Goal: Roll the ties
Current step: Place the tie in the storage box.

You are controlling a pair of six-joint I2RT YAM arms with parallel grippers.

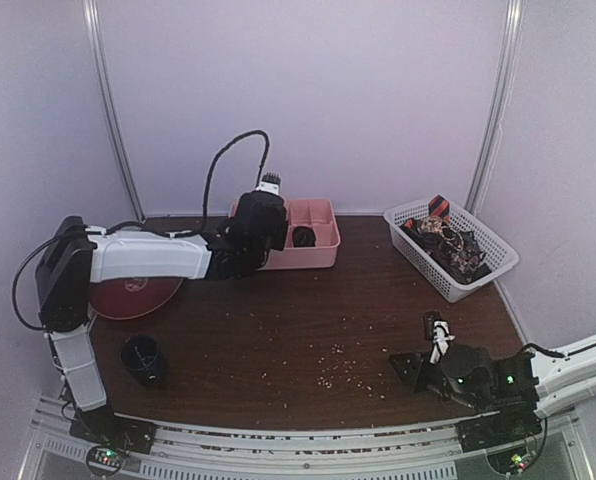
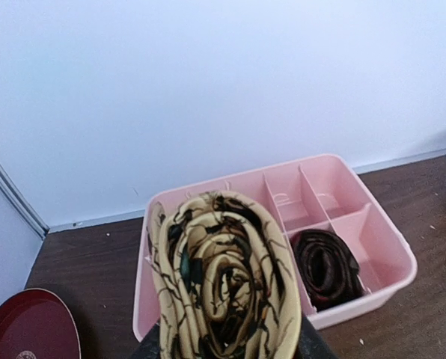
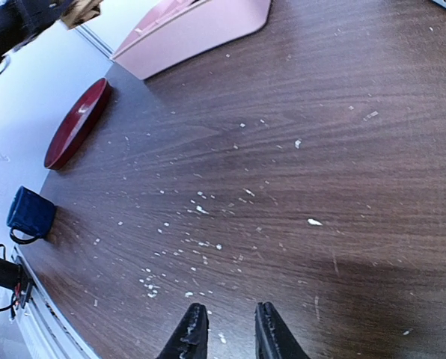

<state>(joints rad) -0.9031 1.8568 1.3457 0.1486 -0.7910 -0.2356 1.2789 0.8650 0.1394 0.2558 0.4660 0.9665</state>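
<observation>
My left gripper [image 1: 261,228] is shut on a rolled tan tie with a brown pattern [image 2: 223,277] and holds it over the left end of the pink divided box [image 2: 358,299]. The roll hides its fingers in the left wrist view. A dark rolled tie [image 2: 326,265] lies in a front compartment of the box [image 1: 318,262] and also shows in the top view [image 1: 303,237]. More dark and red-patterned ties [image 1: 448,240] lie loose in the white basket [image 1: 478,280]. My right gripper [image 3: 227,333] is open and empty, low over the table at the front right [image 1: 410,362].
A red plate [image 1: 133,295] lies at the left under the left arm, also in the right wrist view [image 3: 77,123]. A dark blue cup [image 1: 143,357] stands at the front left. Pale crumbs [image 3: 200,209] are scattered over the brown table.
</observation>
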